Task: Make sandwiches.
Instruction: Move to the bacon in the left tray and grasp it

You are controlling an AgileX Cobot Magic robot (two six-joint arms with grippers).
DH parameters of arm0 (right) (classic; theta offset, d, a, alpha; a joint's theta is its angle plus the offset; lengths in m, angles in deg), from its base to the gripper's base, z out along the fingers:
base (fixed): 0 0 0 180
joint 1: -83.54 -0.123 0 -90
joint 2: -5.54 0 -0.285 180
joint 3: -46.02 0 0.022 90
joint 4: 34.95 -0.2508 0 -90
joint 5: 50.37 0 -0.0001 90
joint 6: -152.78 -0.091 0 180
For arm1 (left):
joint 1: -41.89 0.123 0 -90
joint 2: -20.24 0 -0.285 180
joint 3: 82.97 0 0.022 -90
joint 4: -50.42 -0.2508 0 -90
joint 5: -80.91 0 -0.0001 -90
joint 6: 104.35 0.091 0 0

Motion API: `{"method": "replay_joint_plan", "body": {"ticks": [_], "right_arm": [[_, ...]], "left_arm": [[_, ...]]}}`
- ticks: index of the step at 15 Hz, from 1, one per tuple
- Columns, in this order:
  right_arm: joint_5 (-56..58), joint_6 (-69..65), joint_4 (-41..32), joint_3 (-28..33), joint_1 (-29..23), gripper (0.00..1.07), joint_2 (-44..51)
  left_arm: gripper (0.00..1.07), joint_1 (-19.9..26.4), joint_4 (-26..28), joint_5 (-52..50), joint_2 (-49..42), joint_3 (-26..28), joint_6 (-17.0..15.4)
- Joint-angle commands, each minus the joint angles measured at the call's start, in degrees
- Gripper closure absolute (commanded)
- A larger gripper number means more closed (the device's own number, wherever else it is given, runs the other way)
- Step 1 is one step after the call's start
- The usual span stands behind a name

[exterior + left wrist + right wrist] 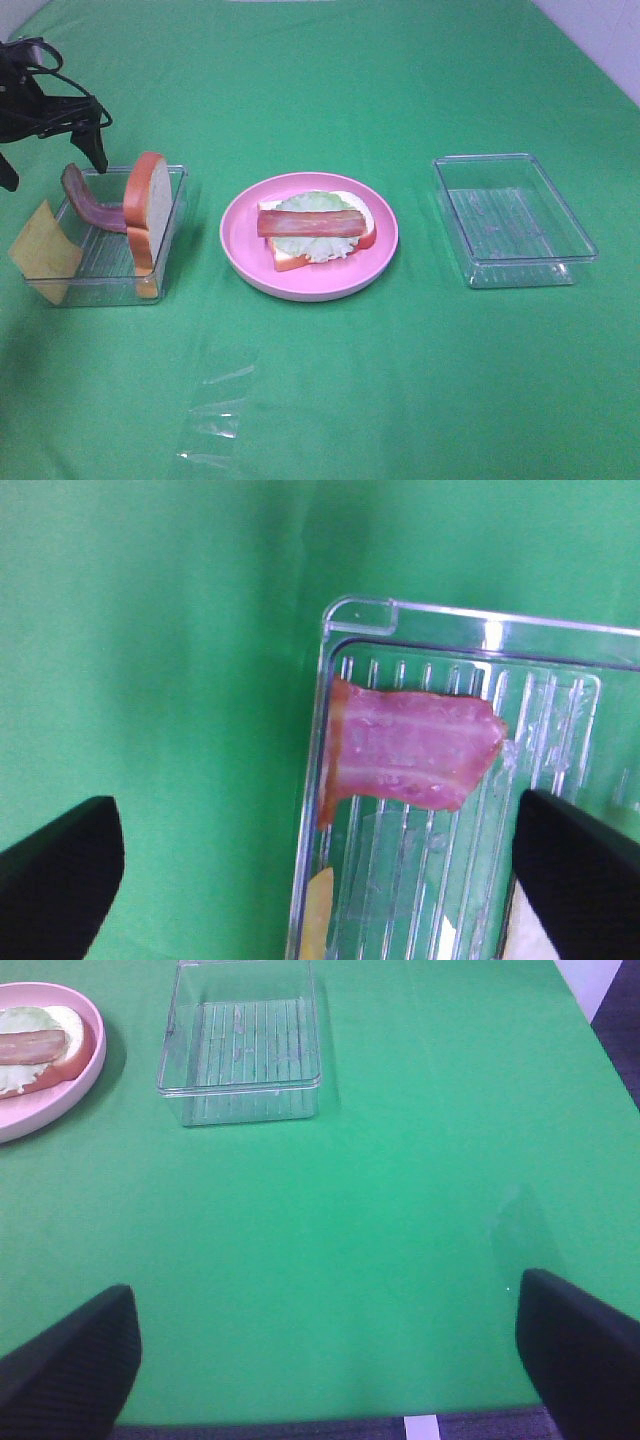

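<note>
At the front edge of the green cloth (400, 1210) the right gripper (325, 1290) hangs with jaws spread wide and nothing between them, well apart from the work. A little further in lies a scrap of clear film (215, 420). Beyond it stand, in a row, the left tray (100, 290), the pink plate (300, 287) and the right tray (520, 268). The sandwich (330, 240) sits on the plate, part built: a bottom bread slice (290, 262), lettuce (315, 203) and a top bacon strip (310, 223). In the left tray the cheese square (42, 250) leans at the near end, a second bread slice (152, 205) stands on edge by the wall nearer the plate, and the spare bacon strip (88, 203) curls up at the far end. Furthest back, the left gripper (312, 805) hovers above that strip, jaws wide and empty. The bacon looks to be the piece to fetch. One finger hangs over bare cloth outside the tray wall, so the gripper should shift inward before descending, straddle the strip across its narrow width, and close gently so the tray is not dragged.
</note>
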Motion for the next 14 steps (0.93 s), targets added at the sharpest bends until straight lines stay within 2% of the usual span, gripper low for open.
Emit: {"method": "replay_joint_plan", "body": {"ticks": [1, 5, 12, 14], "right_arm": [[-0.2, 0.5, -0.3, 0.2, 0.2, 0.1, 1.9], [-0.2, 0.5, -0.3, 0.2, 0.2, 0.1, 1.8], [-0.2, 0.5, -0.3, 0.2, 0.2, 0.1, 1.8], [-0.2, 0.5, -0.3, 0.2, 0.2, 0.1, 1.8]], "left_arm": [[0.09, -0.2, -1.7, 6.2, 2.7, 4.9, -2.1], [0.09, -0.2, -3.0, 8.7, 3.7, 9.7, -3.3], [0.1, -2.2, -4.3, 8.4, 6.4, 9.8, -3.3], [0.14, -2.2, -4.6, 8.7, 6.6, 9.8, -3.3]]}}
